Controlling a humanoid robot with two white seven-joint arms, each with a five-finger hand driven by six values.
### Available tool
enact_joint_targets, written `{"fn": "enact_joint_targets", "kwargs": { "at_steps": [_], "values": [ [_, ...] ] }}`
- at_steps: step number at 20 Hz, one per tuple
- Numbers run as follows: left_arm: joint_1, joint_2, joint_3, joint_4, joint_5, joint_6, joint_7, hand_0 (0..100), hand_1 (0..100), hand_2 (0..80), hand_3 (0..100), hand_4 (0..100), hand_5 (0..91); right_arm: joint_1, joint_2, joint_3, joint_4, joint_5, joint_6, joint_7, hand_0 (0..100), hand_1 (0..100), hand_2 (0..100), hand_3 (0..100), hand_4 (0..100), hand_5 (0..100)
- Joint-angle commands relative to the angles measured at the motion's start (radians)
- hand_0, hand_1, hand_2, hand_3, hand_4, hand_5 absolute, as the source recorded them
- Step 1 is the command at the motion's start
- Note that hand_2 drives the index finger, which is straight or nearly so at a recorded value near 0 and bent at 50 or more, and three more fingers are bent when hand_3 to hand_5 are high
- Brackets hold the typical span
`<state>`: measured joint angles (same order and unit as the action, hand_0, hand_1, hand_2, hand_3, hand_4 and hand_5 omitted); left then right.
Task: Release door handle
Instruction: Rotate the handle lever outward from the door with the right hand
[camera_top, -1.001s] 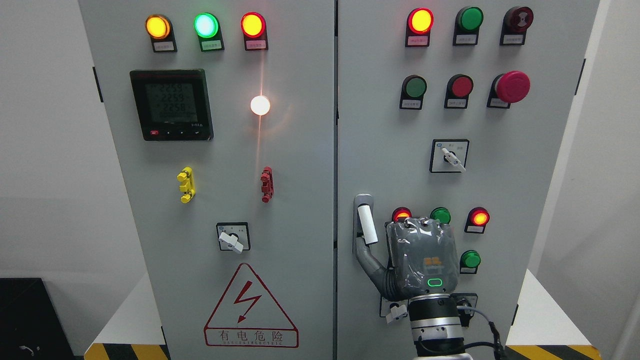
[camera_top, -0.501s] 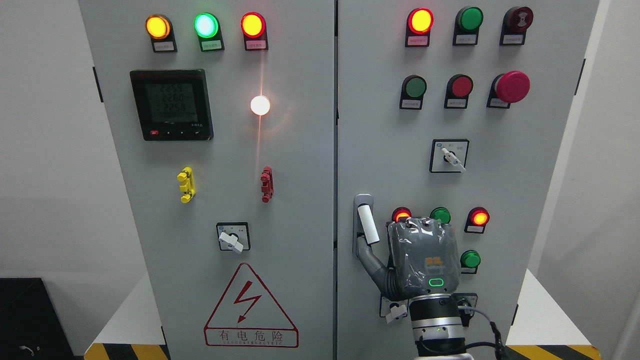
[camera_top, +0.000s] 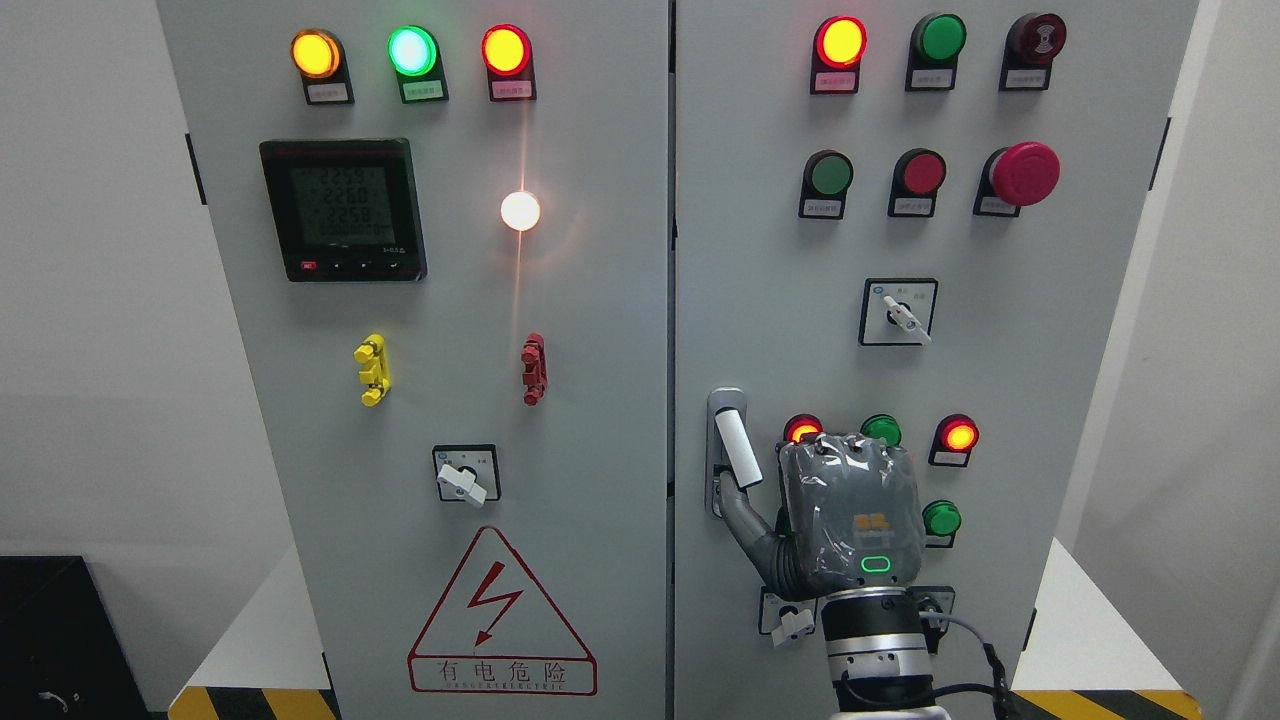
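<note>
The silver door handle (camera_top: 727, 402) is set upright at the left edge of the right cabinet door (camera_top: 780, 250). My right hand (camera_top: 850, 510), grey and wrapped in clear film, is raised just right of the handle with its back toward the camera. Its thumb (camera_top: 738, 452), grey to the tip, stretches up and left over the handle's lower half; whether it touches the handle cannot be told. The other fingers point toward the door and hold nothing. The left arm is out of sight.
Around the hand are lit red lamps (camera_top: 803, 430) (camera_top: 959, 436) and green buttons (camera_top: 941, 518). A rotary switch (camera_top: 900, 312) sits above, and a red mushroom stop button (camera_top: 1024, 173) higher up. The left door (camera_top: 600, 300) carries a meter (camera_top: 343, 209) and a warning triangle (camera_top: 500, 615).
My right hand has drifted slightly right. The handle's white lever has tilted a little with it. The door has not moved.
</note>
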<state>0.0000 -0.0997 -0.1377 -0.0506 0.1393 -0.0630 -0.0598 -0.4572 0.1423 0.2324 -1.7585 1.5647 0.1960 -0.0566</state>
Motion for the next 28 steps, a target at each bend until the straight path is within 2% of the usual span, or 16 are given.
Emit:
{"fn": "enact_joint_targets", "kwargs": {
  "at_steps": [1, 28],
  "values": [
    [0.020, 0.000, 0.000, 0.000, 0.000, 0.000, 0.000, 12, 56, 0.0, 0, 0, 0.0, 0.000, 0.000, -0.008, -0.002, 0.000, 0.000, -0.002, 49, 34, 100, 100, 100, 100],
    [0.020, 0.000, 0.000, 0.000, 0.000, 0.000, 0.000, 12, 56, 0.0, 0, 0, 0.0, 0.002, 0.000, -0.010, -0.004, -0.002, 0.009, -0.005, 50, 33, 100, 100, 100, 100]
  ]
}}
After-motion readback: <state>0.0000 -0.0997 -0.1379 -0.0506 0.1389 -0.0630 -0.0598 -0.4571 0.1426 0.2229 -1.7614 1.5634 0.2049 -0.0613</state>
